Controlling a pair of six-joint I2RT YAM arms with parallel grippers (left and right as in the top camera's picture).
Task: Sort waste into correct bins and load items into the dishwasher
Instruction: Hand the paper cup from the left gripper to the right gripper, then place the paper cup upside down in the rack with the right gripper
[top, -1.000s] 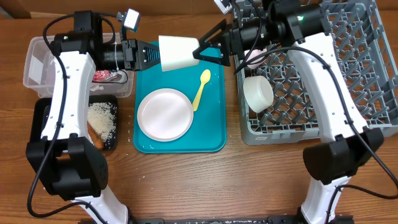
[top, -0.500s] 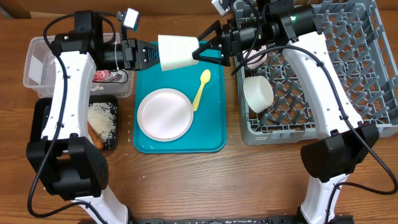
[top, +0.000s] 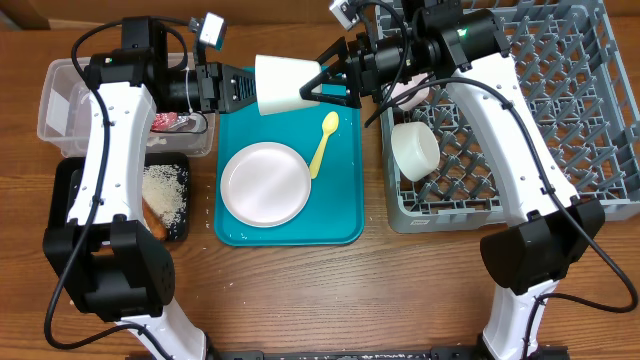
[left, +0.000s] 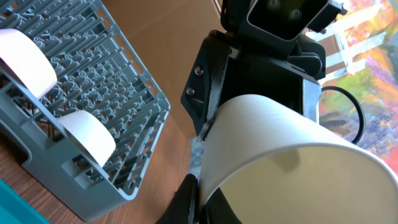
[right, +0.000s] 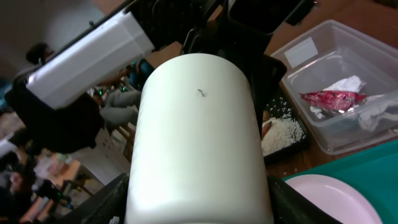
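A plain white tapered cup (top: 285, 84) hangs on its side at the upper middle of the overhead frame, above the far edge of the flat teal tray (top: 345, 215) and held between both arms. The left pincer (top: 250, 90) is pressed together on the cup's wall at its wider left end. The right pincer (top: 315, 78) stands spread around the narrower end; whether its pads press yet I cannot tell. This looks like a handover. The large grey peg-grid dish rack (top: 560, 110) fills the right of the frame, on the right arm's side, so the cup probably crosses over to be racked near the white bowl (top: 415, 150) there.

The overhead view shows the round white plate (top: 264, 183) and pale yellow spoon (top: 324, 143) waiting on the tray. The left wrist view alone shows the cup's open mouth. The right wrist view shows its outer wall flanked by a finger on each side, and gives the clearest look at the clear plastic tub (right: 323, 31) at right, holding a shiny red wrapper (right: 333, 99).
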